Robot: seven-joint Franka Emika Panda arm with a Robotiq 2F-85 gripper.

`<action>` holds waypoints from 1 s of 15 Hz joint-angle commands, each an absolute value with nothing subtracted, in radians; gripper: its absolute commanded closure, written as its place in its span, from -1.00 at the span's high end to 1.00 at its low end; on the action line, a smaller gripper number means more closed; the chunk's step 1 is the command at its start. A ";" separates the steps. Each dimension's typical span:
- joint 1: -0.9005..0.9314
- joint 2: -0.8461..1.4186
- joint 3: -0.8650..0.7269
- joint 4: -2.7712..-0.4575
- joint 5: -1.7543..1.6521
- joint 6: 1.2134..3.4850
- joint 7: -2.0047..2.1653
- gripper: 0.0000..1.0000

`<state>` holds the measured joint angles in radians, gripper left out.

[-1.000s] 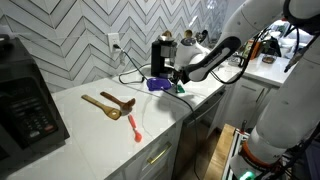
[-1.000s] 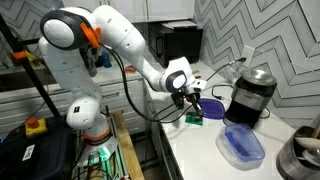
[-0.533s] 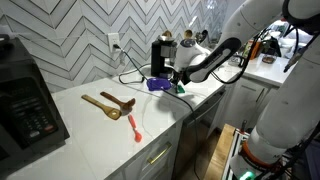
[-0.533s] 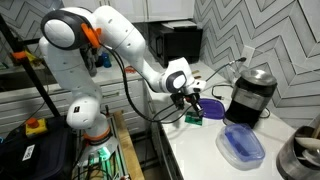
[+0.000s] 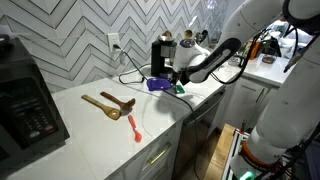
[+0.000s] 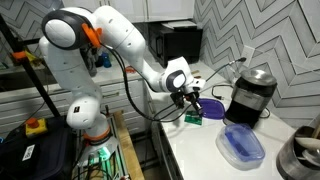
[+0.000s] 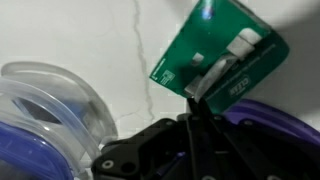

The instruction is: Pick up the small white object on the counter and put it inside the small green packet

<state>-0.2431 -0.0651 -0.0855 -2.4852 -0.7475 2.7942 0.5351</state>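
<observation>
The small green packet [image 7: 235, 62] lies on the white counter [image 5: 95, 138] near its edge, and shows in both exterior views [image 5: 181, 90] [image 6: 191, 119]. My gripper [image 7: 192, 102] hangs right over it, fingers pressed together, in both exterior views [image 5: 179, 82] [image 6: 190, 107]. In the wrist view a small white object [image 7: 214, 76] runs from the fingertips across the packet's face; the tips seem to pinch its near end. A second white patch [image 7: 246, 40] sits near the packet's far edge.
A flat purple lid or tray sits beside the packet, with a separate clear and blue container on the gripper's other side. A black grinder [image 6: 252, 95] stands behind. Wooden utensils [image 5: 108, 104], a red-orange utensil [image 5: 134, 127] and a black appliance [image 5: 25, 100] lie farther along the counter.
</observation>
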 commanded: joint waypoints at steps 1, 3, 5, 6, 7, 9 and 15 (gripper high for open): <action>-0.243 -0.060 -0.081 -2.494 -0.756 2.823 0.567 -0.71; -0.244 -0.059 -0.078 -2.494 -0.754 2.824 0.570 -0.39; -0.245 -0.060 -0.078 -2.495 -0.753 2.824 0.569 -0.23; -0.244 -0.060 -0.078 -2.496 -0.747 2.826 0.566 -0.46; -0.244 -0.060 -0.077 -2.496 -0.747 2.827 0.566 -0.46; -0.246 -0.063 -0.079 -2.495 -0.742 2.826 0.564 0.06; -0.261 -0.080 -0.094 -2.482 -0.724 2.791 0.553 0.73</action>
<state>-0.2535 -0.0655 -0.0840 -2.4769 -0.7434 2.8016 0.5552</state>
